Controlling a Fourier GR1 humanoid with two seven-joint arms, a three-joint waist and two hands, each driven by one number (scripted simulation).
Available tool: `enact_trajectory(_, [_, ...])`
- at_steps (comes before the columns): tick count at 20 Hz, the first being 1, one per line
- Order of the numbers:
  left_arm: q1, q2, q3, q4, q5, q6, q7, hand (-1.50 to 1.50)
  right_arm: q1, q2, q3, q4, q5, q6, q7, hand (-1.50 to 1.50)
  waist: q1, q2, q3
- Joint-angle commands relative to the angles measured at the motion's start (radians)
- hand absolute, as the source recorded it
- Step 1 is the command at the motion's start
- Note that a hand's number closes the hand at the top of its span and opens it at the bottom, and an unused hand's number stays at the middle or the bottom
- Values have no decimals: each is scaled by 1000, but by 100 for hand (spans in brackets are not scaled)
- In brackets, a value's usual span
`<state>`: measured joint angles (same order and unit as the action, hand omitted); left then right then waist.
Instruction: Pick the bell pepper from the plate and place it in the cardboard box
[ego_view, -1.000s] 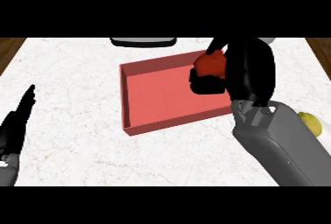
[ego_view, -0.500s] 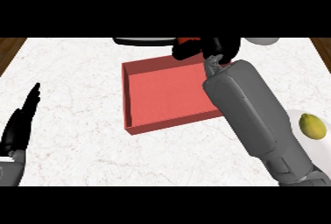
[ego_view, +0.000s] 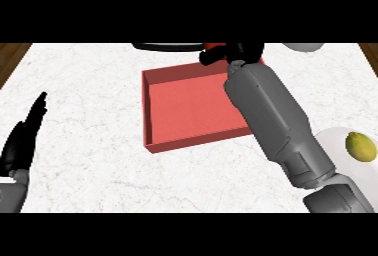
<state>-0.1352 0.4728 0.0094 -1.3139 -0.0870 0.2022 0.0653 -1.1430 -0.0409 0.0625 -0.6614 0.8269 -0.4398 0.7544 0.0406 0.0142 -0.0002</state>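
Red bell pepper (ego_view: 213, 48) only partly visible, tucked in the curled fingers of the right hand (ego_view: 235, 52) at the far edge of the desk (ego_view: 88, 85), just past the far rim of the red open box (ego_view: 193, 107) (the task's cardboard box, though it reads as a shallow red tray here). Hard to tell whether the pepper hangs over the box's far wall or slightly beyond it, near a dark shape (ego_view: 168, 46) at the top edge. Plate (ego_view: 336, 142) well apart at the right, carrying a yellow-green fruit (ego_view: 360, 147) and no pepper. Step in hand, judging from this: carrying and lowering into the box. To do it well: draw the hand back toward the middle of the box floor, clear of the far rim, lower until close to the floor, then uncurl, so nothing rolls out over the low wall. Right forearm (ego_view: 269, 117) stretched long across the box, reaching away from the body, hand bent over the pepper and closed round it. Left hand (ego_view: 23, 142) resting at the left edge, fingers straight and pointing up, holding nothing.
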Motion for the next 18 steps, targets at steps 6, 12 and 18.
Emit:
enact_trajectory(6, [-9,6,35,31,9,-37,-32,0,-98,4,-153,241,-111,-125,-212,-150,5,3,0])
enact_trajectory(12, [-1,-27,12,6,-27,-3,-8,0,-92,20,-174,232,-107,-313,-353,-150,2,2,0])
enact_trajectory(18, [67,-14,43,-18,-15,-14,-24,0,-6,10,-236,67,-199,-399,-456,-150,-30,-16,1])
